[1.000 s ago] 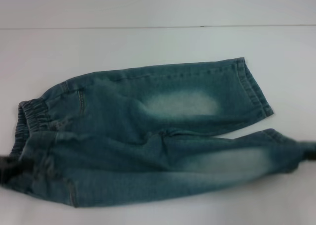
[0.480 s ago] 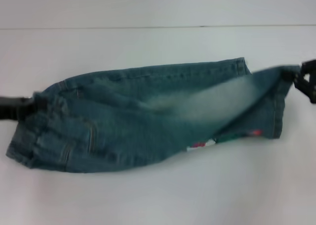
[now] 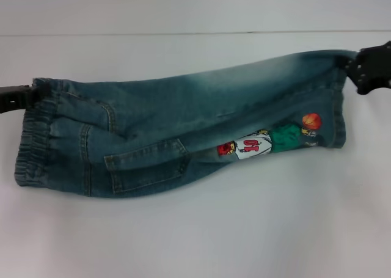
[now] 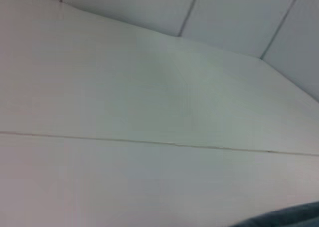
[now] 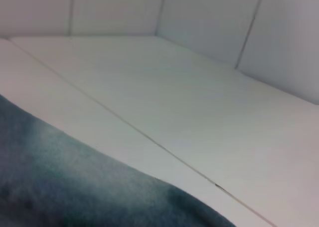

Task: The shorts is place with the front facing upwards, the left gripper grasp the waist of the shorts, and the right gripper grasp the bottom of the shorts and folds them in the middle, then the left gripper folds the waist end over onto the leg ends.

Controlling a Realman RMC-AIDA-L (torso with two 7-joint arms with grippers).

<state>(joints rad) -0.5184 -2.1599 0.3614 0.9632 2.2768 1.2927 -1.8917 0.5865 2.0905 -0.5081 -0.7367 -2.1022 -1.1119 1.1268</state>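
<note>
One big white table (image 3: 195,229) holds everything here, and the blue jean shorts (image 3: 183,131) lie stretched across the middle of it. The shorts look folded in half the long way, one leg on top of the other, so the back side faces up: you can see a back pocket (image 3: 146,171) near the waist and a bright picture patch (image 3: 269,140) with a number near the leg ends. The stretchy waist (image 3: 36,137) is at the left and the leg ends (image 3: 333,101) are at the right. The far edge of the cloth is pulled tight and a bit lifted, so I think the first fold is just about done but not let go yet. The left hand (image 3: 30,95) sits at the top corner of the waist, clamped on the shorts, with only its dark tip showing. The right hand (image 3: 351,67) is at the top corner of the leg ends, pinching the shorts there too. In the left wrist view only a tiny bit of blue cloth shows, and in the right wrist view the blue cloth fills the near corner. What is left, I think, is to lay the cloth flat, let go, and then have the left hand carry the waist over onto the leg ends.
</note>
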